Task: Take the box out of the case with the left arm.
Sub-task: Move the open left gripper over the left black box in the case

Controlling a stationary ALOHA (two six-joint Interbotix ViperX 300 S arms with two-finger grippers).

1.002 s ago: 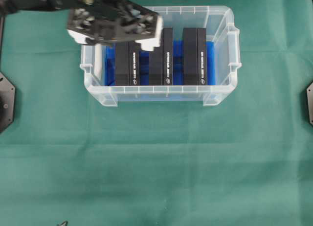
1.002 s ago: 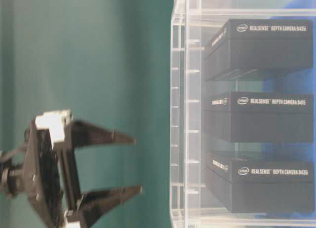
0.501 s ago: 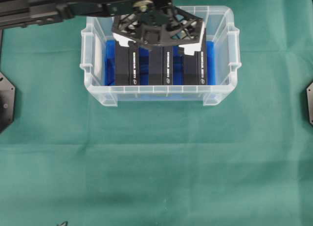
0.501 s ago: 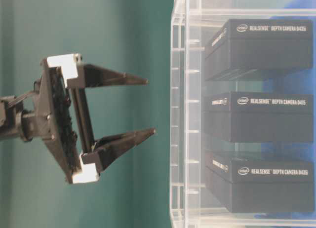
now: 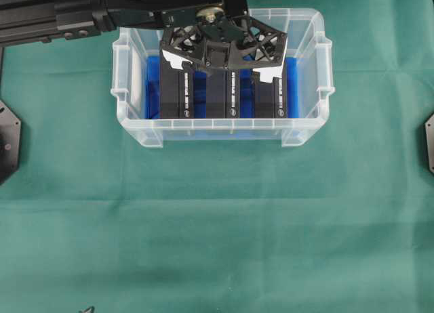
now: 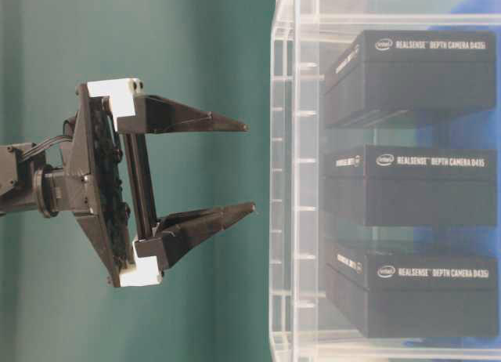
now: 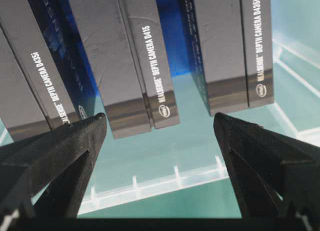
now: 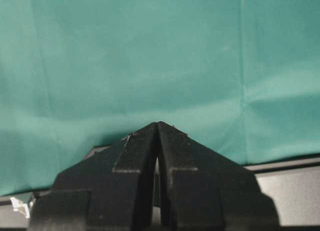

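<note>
left gripper (image 5: 222, 64) spread wide, empty, above case (image 5: 308, 127) | three black boxes on edge inside; middle box (image 5: 224, 89) under jaws | advice: centre on it, descend straight, avoid neighbours | right gripper (image 8: 157, 128) pressed together, parked

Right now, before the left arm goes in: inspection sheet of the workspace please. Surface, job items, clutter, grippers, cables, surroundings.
Surface: green cloth, wrinkled, covers the table.
Job's things: clear case with blue lining; three black boxes stand side by side in it: left box, middle box, right box. None is gripped.
Clutter: nothing seen.
Grippers: left gripper open wide, over the case, lined up with the middle box, touching nothing. Right gripper shut, empty, over bare cloth.
Cables: one black cable at the left arm's wrist.
Surroundings: dark arm bases at the left edge and right edge in the overhead view.
</note>
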